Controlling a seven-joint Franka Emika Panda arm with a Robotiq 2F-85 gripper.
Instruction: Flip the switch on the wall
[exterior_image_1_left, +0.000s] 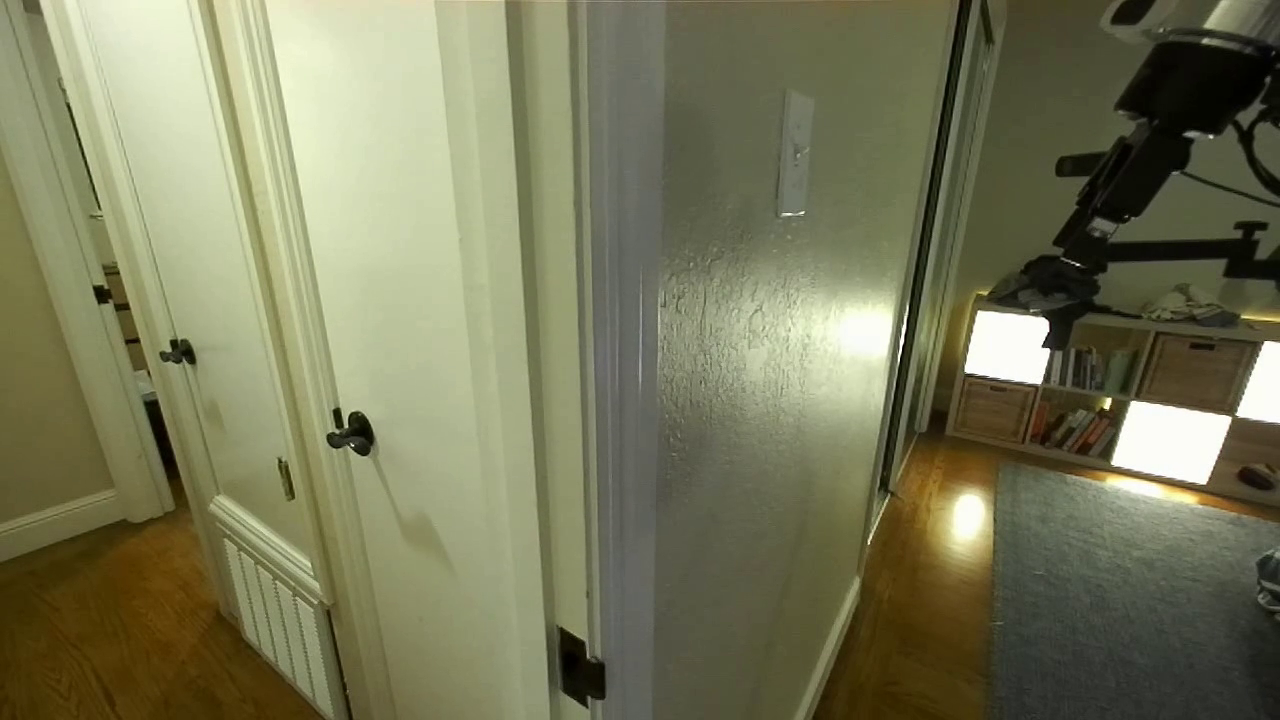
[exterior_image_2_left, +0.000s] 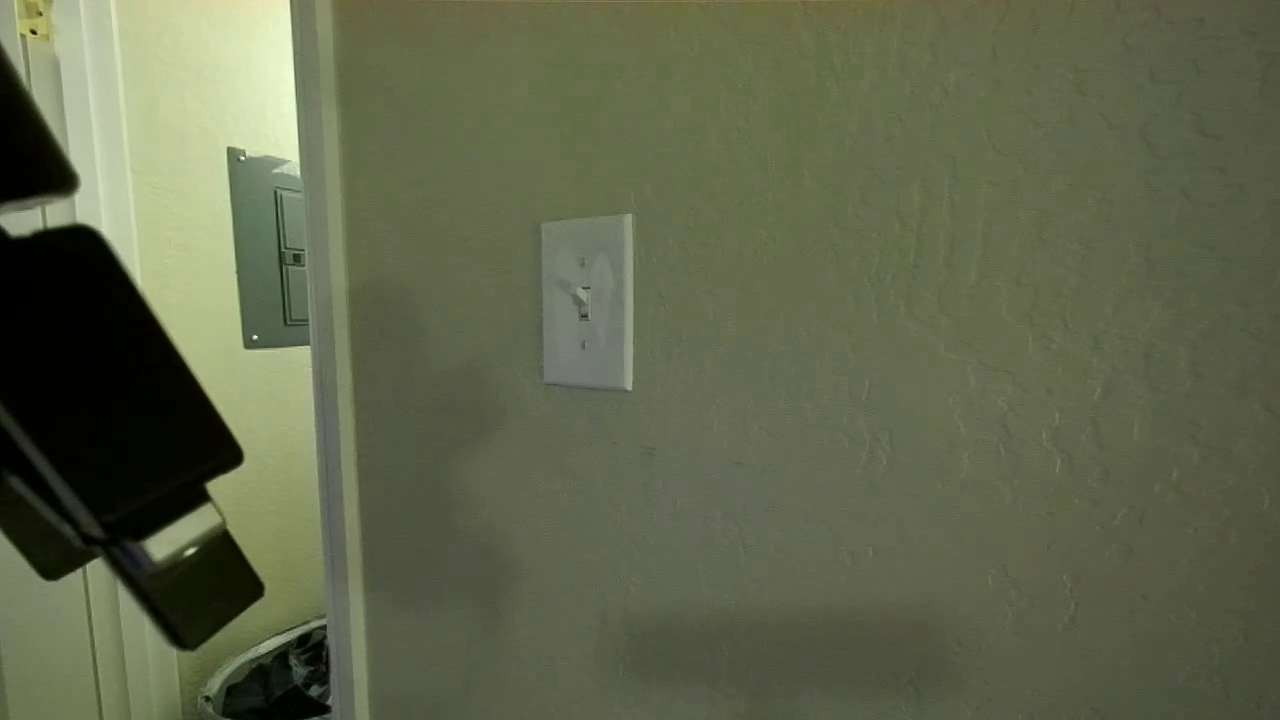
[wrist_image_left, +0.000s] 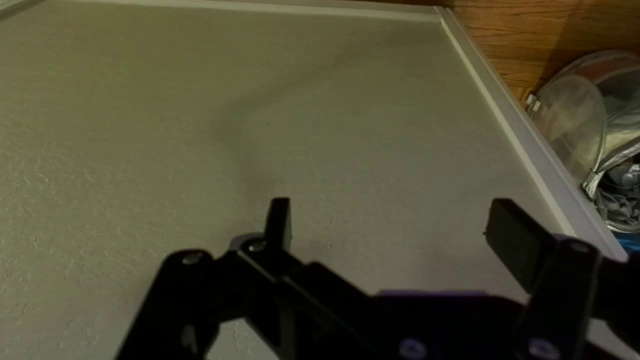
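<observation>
Tool (wrist_image_left: 389, 220) observed along the bottom of the wrist view, its two fingers (wrist_image_left: 520, 242) standing well apart with the wall (wrist_image_left: 350, 125) visible between them. The switch (exterior_image_2_left: 608, 300) is mounted upright on the wall, left of centre in an exterior view; tool at that frame's left edge, not touching it.

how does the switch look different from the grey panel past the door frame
Colour: the switch is white, the panel grey.
Front: the switch has a toggle sticking out; the panel has a framed cover.
Visibility: the switch shows whole; the door frame hides part of the panel.
Shared: both are upright and wall-mounted.
</observation>
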